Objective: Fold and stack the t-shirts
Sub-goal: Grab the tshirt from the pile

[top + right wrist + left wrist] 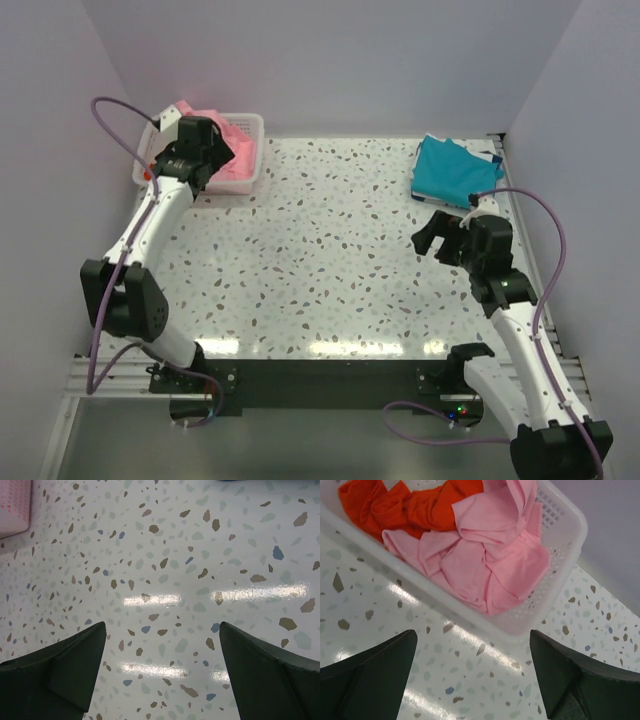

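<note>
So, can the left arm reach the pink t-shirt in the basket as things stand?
Probably yes. The left claw is open, close beside the basket, and the pink t-shirt lies on top, uncovered; nothing stands between.

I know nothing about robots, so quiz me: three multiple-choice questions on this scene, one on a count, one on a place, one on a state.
1. How many shirts lie in the basket? A) one B) two C) three
2. Where is the teal shirt? A) in the basket B) on the table, far right C) under the basket
3. How are the left fingers? A) open, empty B) shut on cloth C) shut, empty

Answers:
1 B: a pink shirt and an orange shirt fill it.
2 B: the top view shows it there, apart from the basket.
3 A: they stand wide apart with nothing between them.
</note>
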Robot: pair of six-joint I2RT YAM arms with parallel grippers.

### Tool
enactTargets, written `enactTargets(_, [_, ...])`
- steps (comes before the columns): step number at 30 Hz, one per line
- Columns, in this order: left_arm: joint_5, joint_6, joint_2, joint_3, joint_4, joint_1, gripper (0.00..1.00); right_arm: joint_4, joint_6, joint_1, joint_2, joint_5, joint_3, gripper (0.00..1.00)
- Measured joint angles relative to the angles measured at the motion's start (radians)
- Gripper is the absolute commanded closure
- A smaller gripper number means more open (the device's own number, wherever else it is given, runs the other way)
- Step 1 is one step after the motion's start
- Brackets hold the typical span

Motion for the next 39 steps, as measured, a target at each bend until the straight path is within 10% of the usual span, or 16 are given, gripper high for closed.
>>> enactTargets(13, [0.088,0.140,0.713,0.608,0.142,0.104,0.00,0.077,0.000,0.000,0.023,-0.076,-0.035,0.01])
enactTargets(26, [0.028,0.093,0.858,0.612,0.413,0.110,0.05,0.123,0.001,0.000,0.077,-0.127,-0.063,0.01])
enactTargets(39, [0.006,0.091,1.007,0.727,0.564,0.126,0.88,0.131,0.001,0.000,0.126,-0.127,-0.066,0.01])
